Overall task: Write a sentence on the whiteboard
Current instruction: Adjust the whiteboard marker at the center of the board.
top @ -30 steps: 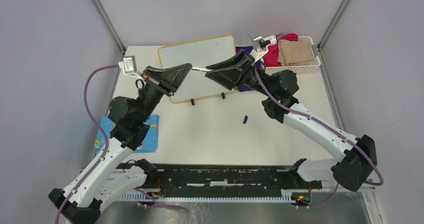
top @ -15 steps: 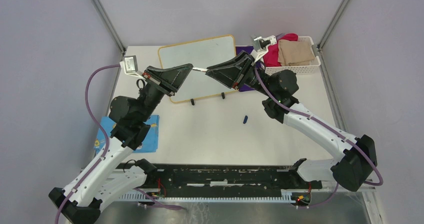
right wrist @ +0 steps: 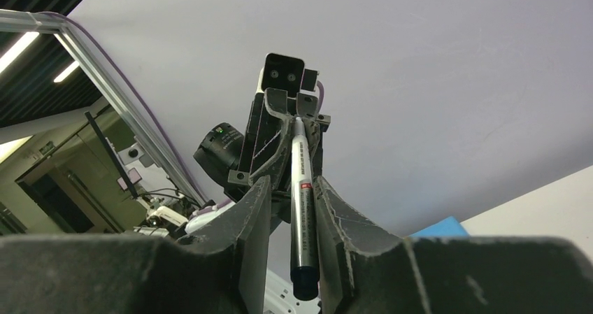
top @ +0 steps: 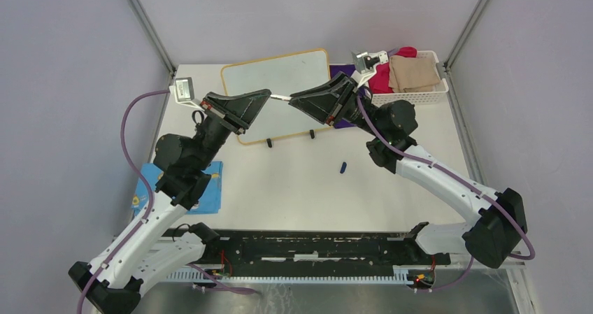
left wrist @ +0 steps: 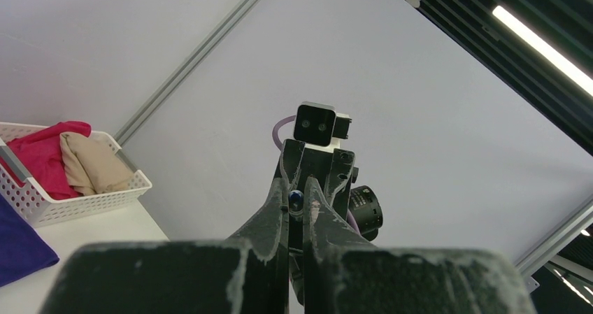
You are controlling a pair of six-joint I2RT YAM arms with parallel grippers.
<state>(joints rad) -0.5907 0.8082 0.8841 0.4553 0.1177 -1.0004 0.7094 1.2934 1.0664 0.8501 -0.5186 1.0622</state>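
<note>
White table (top: 280, 188) fills the middle of a space with plain grey walls, and the whiteboard (top: 287, 69) lies flat at its far side. Nothing is written on the board yet, so the whole sentence is left to do. The board's long side runs left to right, with the right end a bit farther away. Its two little black feet (top: 268, 143) point back at the arms. High above the table a marker (right wrist: 302, 188) hangs in the air, lying almost level, left to right. The left gripper (top: 268, 94) pinches one end tight, and the right gripper (top: 290, 101) is still part open around the other end. I think the marker is being passed from one arm to the other. I cannot tell which end is the writing tip. A small blue thing (top: 343, 167), maybe the cap, lies on the table nearer the arms. A basket (top: 412, 97) of cloths sits to the right of the board, and a blue booklet (top: 210, 181) lies near the left edge.
</note>
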